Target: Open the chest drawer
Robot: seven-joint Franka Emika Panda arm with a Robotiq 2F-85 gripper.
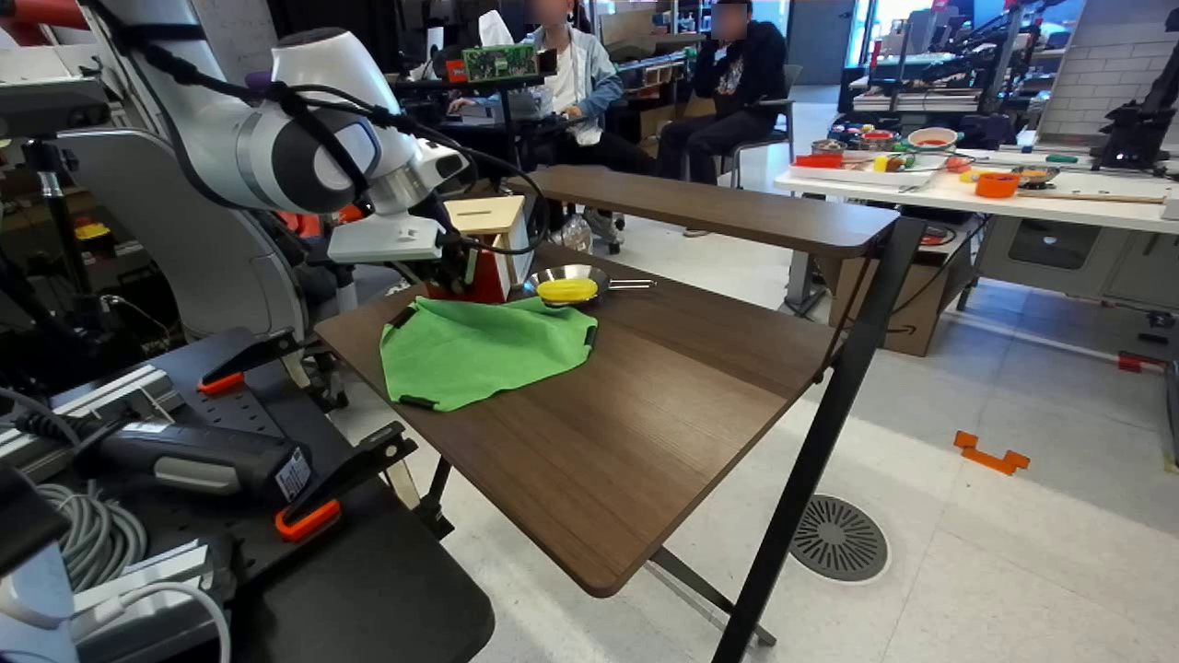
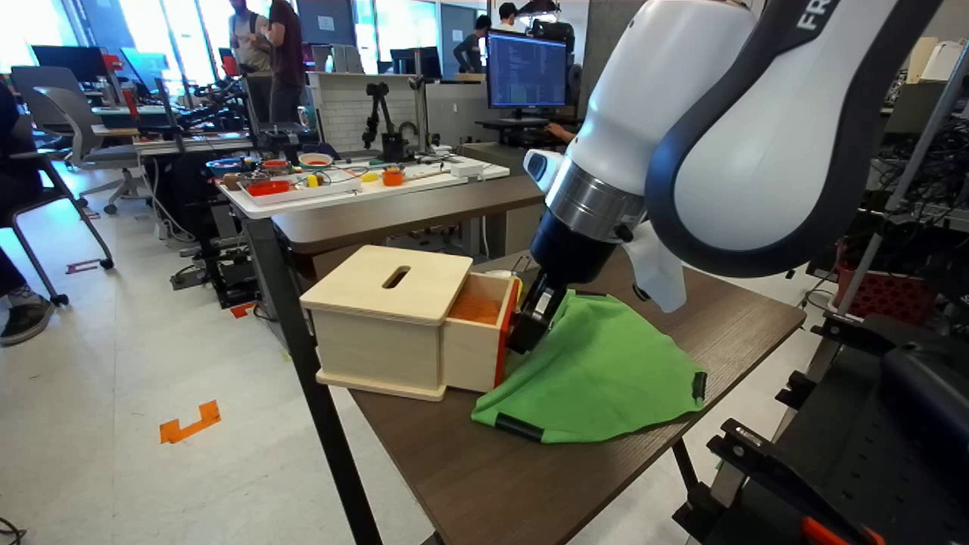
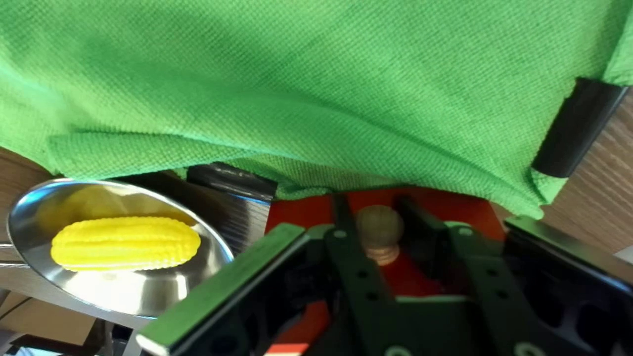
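The chest (image 2: 378, 341) is a pale wooden box with a slotted lid, at the table's edge in an exterior view. Its drawer (image 2: 473, 352) stands partly out, with an orange inside and a red front. The chest's pale top (image 1: 484, 214) and red drawer front (image 1: 491, 281) also show in an exterior view. In the wrist view the red front (image 3: 296, 210) has a round wooden knob (image 3: 380, 227) between the fingers of my gripper (image 3: 375, 203). The fingers lie close on both sides of the knob and appear shut on it. My gripper (image 2: 522, 341) is tilted down against the drawer front.
A green cloth (image 1: 488, 345) lies right in front of the drawer, its edge against the red front. A metal pan (image 3: 198, 277) with yellow corn (image 3: 126, 244) stands beside the drawer. A raised brown shelf (image 1: 700, 207) runs along the back of the table (image 1: 645, 433).
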